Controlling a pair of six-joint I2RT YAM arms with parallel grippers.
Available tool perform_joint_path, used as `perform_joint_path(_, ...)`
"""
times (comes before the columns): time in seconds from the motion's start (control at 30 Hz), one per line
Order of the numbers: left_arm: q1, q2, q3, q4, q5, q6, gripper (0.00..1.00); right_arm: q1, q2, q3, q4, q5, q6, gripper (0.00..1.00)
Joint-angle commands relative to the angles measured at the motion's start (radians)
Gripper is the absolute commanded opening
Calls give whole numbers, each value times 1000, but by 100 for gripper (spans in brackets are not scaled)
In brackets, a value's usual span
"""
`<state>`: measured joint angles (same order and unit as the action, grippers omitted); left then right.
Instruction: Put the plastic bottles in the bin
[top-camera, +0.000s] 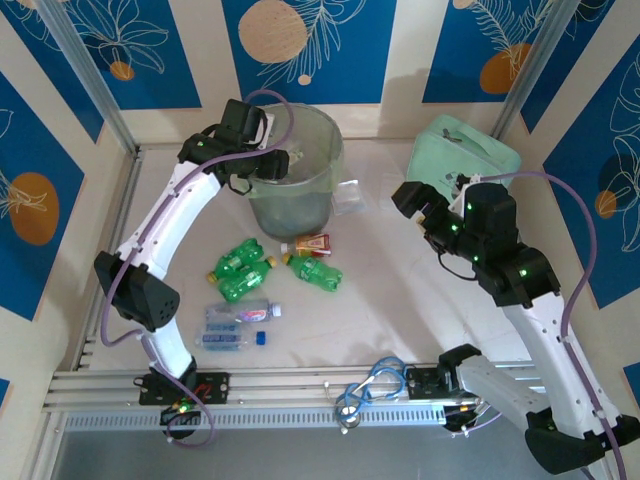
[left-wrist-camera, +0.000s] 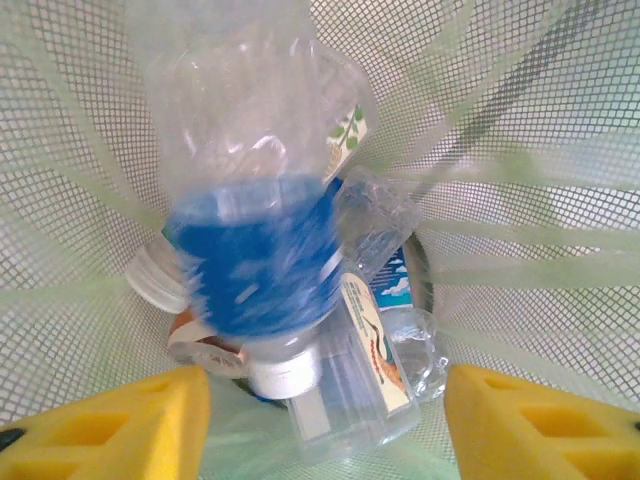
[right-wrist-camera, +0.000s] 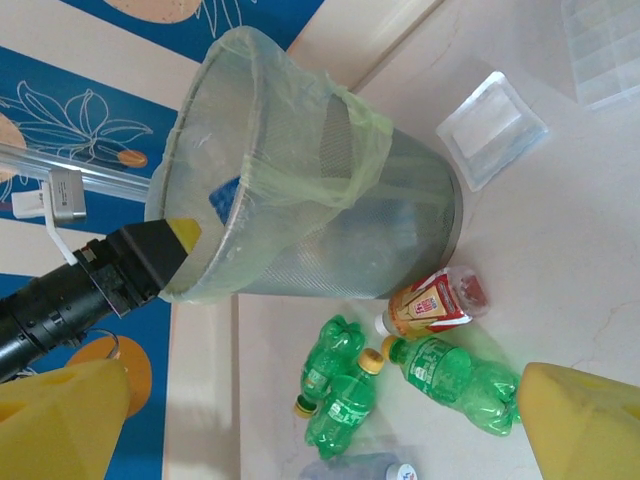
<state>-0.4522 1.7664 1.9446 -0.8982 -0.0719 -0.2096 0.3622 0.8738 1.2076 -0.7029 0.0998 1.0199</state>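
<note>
**Plastic bottles (top-camera: 245, 283) — one loose inside the bin (top-camera: 310, 200), six more on the table (top-camera: 380, 290)**

The left gripper (left-wrist-camera: 325, 430) hangs over the bin's mouth, its yellow fingers (left-wrist-camera: 130, 425) spread wide and touching nothing. Just beyond them, between the two, a clear blue-labelled bottle (left-wrist-camera: 255, 230) shows blurred, its white cap toward the fingers. More bottles lie under it on the bin's floor, ringed by the mesh wall and the pale-green liner.

The left arm arches from its near-left base up to the bin's left rim, with the wrist tipped down into the opening.

Outward on the table, a red-labelled bottle (top-camera: 308, 243) lies just near of the bin's foot. Three green bottles are close by it. Two clear bottles (top-camera: 243, 312) lie nearer, with a blue cap (top-camera: 260, 338) on the nearer one. A clear packet (top-camera: 345, 195) lies beside the bin's right side, and a mint-green case (top-camera: 465, 155) stands at the far right.

The right gripper (right-wrist-camera: 320, 400) hovers on the right, well apart from the bin — fingers wide and empty, turned toward the bin and the green bottles.
</note>
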Motion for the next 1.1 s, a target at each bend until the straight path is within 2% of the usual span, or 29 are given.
perform_joint_path(0.0,13,-47,25,4,-23,-21,67,2,-5,-21,27,-33,-29,100)
perform_joint_path(0.17,14,-117,-6,11,-34,-59,72,48,18,-34,51,-67,-81,98)
perform_joint_path(0.4,30,-316,-213,87,-38,-127,72,218,122,-39,50,-40,-222,96)
perform_joint_path(0.5,53,-429,-344,155,27,-180,72,269,207,-74,78,-84,-281,100)
perform_joint_path(0.63,58,-553,-479,248,94,-226,72,290,314,-145,157,-155,-312,99)
perform_joint_path(0.73,61,-615,-526,257,117,-243,71,297,395,-163,156,-122,-329,99)
perform_joint_path(0.87,66,-639,-572,253,146,-251,70,308,478,-173,142,-6,-337,99)
perform_joint_path(1.07,76,-638,-614,288,169,-285,69,348,635,-99,117,32,-429,100)
